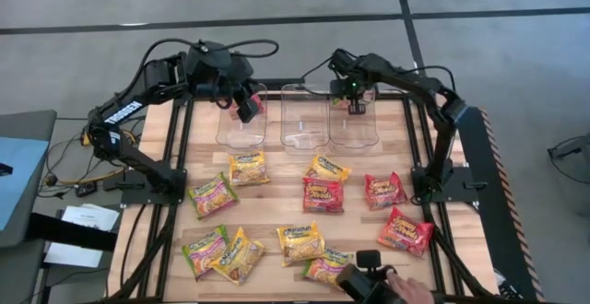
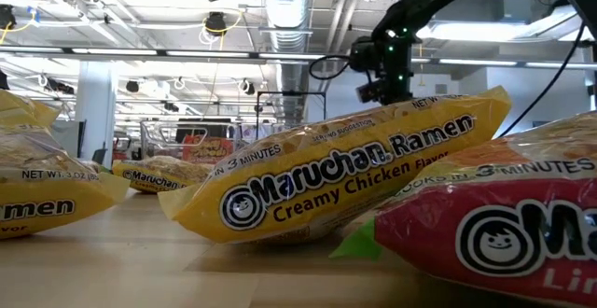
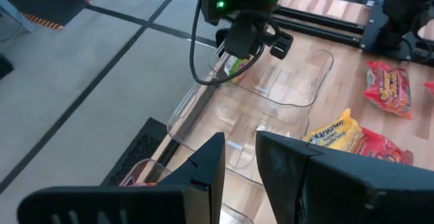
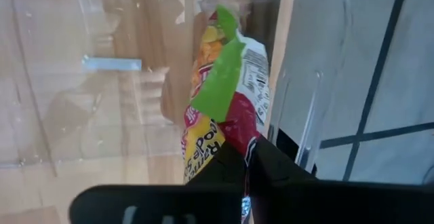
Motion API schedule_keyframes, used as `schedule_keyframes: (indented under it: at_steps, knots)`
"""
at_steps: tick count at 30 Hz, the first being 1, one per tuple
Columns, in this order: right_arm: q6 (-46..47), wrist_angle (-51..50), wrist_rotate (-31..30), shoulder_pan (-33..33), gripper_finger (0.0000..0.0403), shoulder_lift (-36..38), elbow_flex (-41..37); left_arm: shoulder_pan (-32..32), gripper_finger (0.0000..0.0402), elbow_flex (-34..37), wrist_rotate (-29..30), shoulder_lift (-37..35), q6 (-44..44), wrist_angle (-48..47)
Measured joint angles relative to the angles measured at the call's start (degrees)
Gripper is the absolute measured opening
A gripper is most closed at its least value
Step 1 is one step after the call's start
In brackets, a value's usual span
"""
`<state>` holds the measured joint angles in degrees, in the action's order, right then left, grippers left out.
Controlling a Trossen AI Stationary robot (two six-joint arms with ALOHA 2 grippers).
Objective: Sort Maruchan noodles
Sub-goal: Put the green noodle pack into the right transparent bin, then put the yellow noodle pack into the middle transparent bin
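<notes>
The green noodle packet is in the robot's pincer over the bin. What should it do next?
Probably open the right pincer and let go. It pinches the green packet, which already hangs inside the clear bin, so dropping it there looks like the next step.

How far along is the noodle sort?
Early. Done: a red packet in the left bin. In hand: the right tool pinches a green-and-pink packet inside the right bin; the left tool hovers over the left bin. Left: ten loose packets spread on the table.
</notes>
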<state>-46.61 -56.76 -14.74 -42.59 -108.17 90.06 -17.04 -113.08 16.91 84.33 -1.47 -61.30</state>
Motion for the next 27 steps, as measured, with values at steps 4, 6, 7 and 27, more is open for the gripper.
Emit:
schedule_keyframes:
  at_steps: [4,6,7,27]
  knots:
    - [0.02,2.32,-0.01,0.07,0.0051,0.01,0.02,0.0,0.0073,0.0,0.15,0.04,0.92,-1.12]
    - [0.02,3.71,-0.03,0.13,0.0062,0.01,0.02,0.0,0.0073,0.0,0.16,0.13,1.27,-1.42]
    - [0.02,4.43,-0.12,0.11,0.0067,0.01,0.04,0.0,0.0073,0.0,0.15,0.15,1.28,-1.64]
    - [6.08,0.3,-9.38,2.34,0.0144,0.1,6.24,-0.15,0.0078,0.0,0.24,0.15,2.29,-5.75]
